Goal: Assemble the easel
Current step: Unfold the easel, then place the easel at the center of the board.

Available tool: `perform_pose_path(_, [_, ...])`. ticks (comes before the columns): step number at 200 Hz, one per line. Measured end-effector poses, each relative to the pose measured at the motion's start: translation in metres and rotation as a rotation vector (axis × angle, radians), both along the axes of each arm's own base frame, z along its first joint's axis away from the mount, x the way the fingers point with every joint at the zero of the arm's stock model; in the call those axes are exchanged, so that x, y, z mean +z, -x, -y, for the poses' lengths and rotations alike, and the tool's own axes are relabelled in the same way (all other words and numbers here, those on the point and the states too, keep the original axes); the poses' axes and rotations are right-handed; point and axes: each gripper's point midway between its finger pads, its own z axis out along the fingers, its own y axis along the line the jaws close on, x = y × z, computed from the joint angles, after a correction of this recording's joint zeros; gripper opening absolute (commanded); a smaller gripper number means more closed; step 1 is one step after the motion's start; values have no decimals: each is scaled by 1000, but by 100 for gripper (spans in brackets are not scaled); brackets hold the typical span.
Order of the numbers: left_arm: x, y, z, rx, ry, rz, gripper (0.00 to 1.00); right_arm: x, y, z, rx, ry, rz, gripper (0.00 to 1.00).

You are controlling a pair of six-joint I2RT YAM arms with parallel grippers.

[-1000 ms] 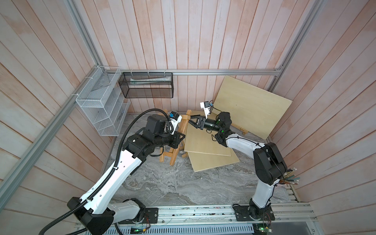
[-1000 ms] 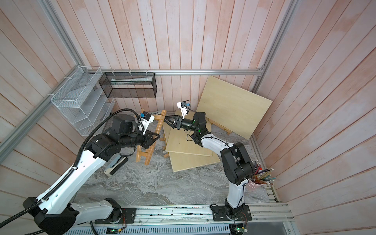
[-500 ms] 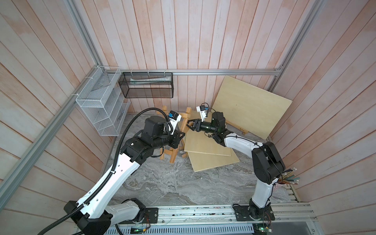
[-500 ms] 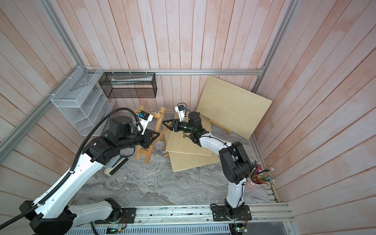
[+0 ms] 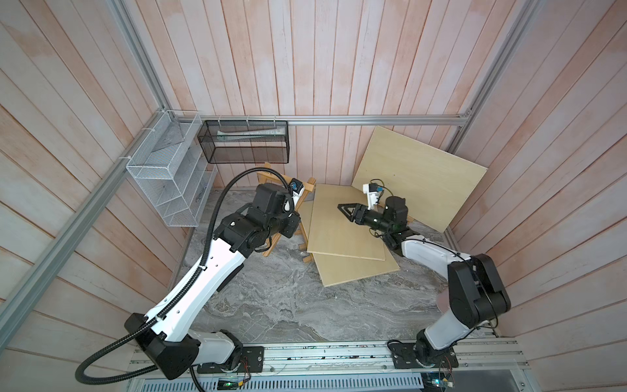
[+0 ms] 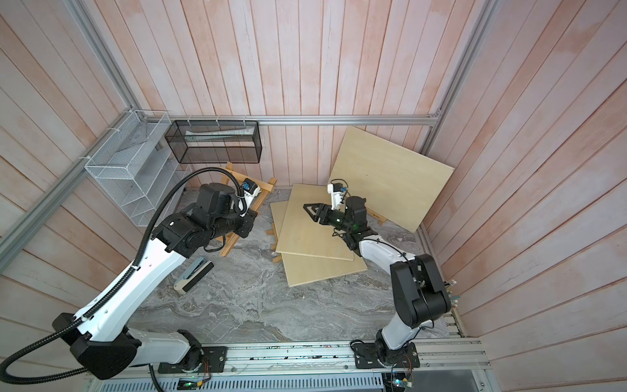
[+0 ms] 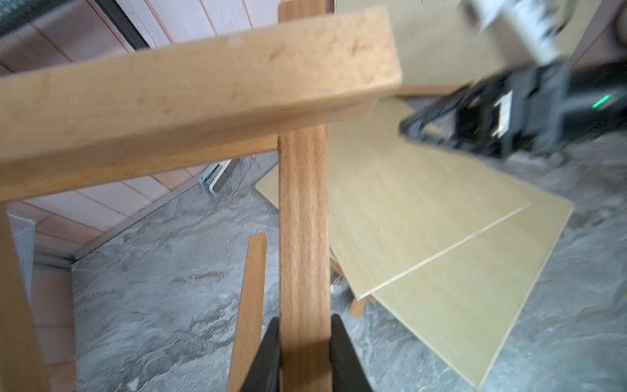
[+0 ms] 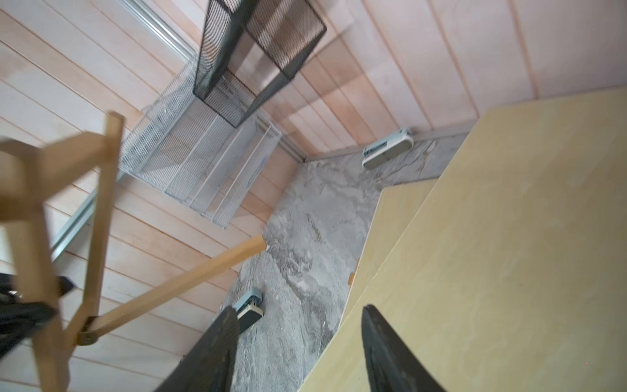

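The wooden easel (image 7: 303, 220) is an open frame of light beech bars, standing tilted near the back wall in both top views (image 5: 307, 190) (image 6: 263, 193). My left gripper (image 7: 304, 339) is shut on its right side leg, just below the wide crossbar (image 7: 190, 95). In the top views the left wrist covers those jaws. My right gripper (image 5: 342, 208) (image 6: 308, 208) hovers open and empty over the flat plywood boards, a hand's width right of the easel. In the right wrist view its open fingers (image 8: 298, 310) frame floor and board edge, with the easel (image 8: 176, 283) off to one side.
Two plywood boards (image 5: 346, 230) (image 5: 356, 271) lie stacked on the marble floor. A larger board (image 5: 420, 180) leans against the back right wall. A white wire shelf (image 5: 169, 183) and a black mesh basket (image 5: 244, 142) hang at back left. A small white device (image 6: 193, 269) lies under my left arm.
My right gripper reached toward the easel's top, then pulled back to the right over the boards, still open. My left arm shifted the held easel slightly toward the back wall.
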Motion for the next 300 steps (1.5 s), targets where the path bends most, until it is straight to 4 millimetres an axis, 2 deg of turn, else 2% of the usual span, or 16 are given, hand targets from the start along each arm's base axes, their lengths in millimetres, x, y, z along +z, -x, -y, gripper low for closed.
perform_pose_path(21, [-22, 10, -6, -56, -115, -67, 0, 29, 13, 15, -46, -14, 70, 60])
perform_pose_path(41, [-25, 20, -7, -161, -194, -68, 0, 37, 27, 19, -61, -13, 99, 61])
perform_pose_path(73, [-22, 34, -3, -356, -314, -60, 0, 20, 39, 31, -110, 32, 73, 62])
perform_pose_path(91, [-23, 36, 0, -419, -353, -89, 0, 13, 43, 38, -141, 66, 67, 62])
perform_pose_path(103, [-34, 37, 3, -451, -375, -133, 0, 13, 44, 41, -159, 85, 70, 63])
perform_pose_path(117, [-56, 43, 2, -483, -400, -216, 0, 15, 45, 44, -174, 97, 83, 63])
perform_pose_path(148, [-106, 76, -8, -537, -429, -425, 0, 16, 46, 48, -191, 115, 95, 63])
perform_pose_path(167, [-124, 93, -18, -537, -442, -526, 0, 12, 47, 51, -201, 125, 91, 63])
perform_pose_path(190, [-133, 107, -27, -514, -455, -607, 0, 3, 48, 54, -210, 138, 79, 63])
perform_pose_path(239, [-139, 115, -46, -460, -525, -672, 0, -24, 53, 58, -211, 159, 29, 63])
perform_pose_path(300, [-174, 114, -65, -422, -685, -836, 0, -34, 65, 61, -211, 156, 19, 63])
